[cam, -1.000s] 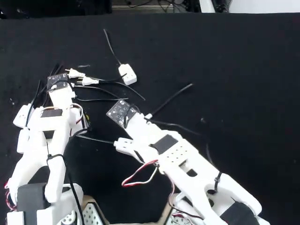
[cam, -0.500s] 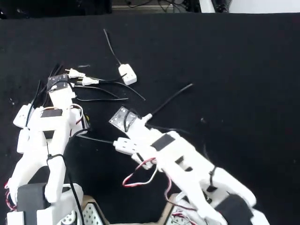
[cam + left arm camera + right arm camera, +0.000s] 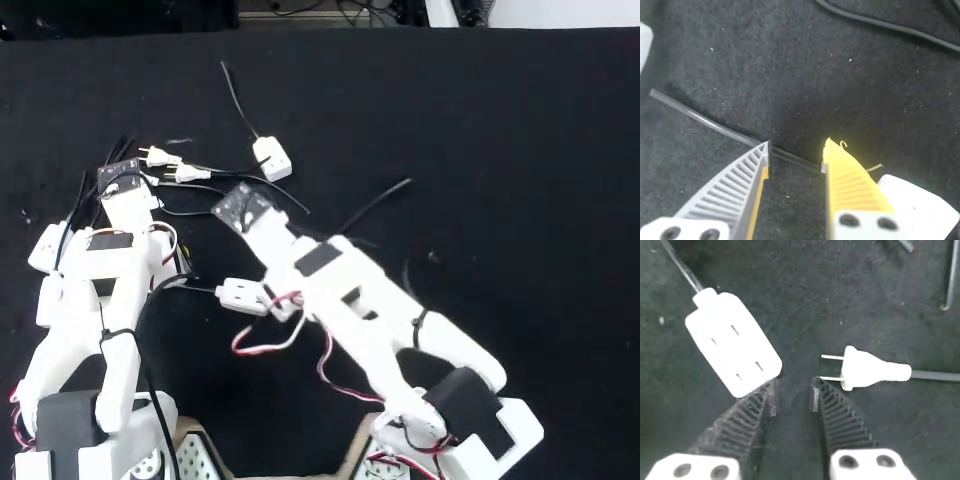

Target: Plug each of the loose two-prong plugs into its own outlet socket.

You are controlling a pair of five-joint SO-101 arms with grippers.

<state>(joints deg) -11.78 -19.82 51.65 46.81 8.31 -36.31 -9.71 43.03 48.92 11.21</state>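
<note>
- While both claws hang empty, I start with my right claw (image 3: 792, 389): its ribbed fingers stand a narrow gap apart, gripping nothing, tips low over the black worktop (image 3: 790, 290).
- Just past those tips a white two-prong plug (image 3: 867, 370) lies flat off one finger and a white outlet block (image 3: 732, 355) off the other. The two are near each other but apart.
- What the next move turns on: the two-prong plug's long axis runs crosswise to my reach, with its prongs aimed toward the outlet block's side and its cord (image 3: 935, 375) trailing away. My fingers close along that same line, so I judge I need a wrist turn and a short sidestep before pinching the body across its width.
- The outlet block shows two pairs of slots facing up.
- My left claw (image 3: 796, 149) is parted wider and also empty, with a thin cable (image 3: 705, 120) crossing the worktop under its tips.
- Farther out, seen from above, a first loose plug (image 3: 160, 157) and a second loose plug (image 3: 190, 172) lie side by side just beyond the left arm's tip, so that arm is the nearer one to them. I cannot tell whether either is the one my right wrist shows.
</note>
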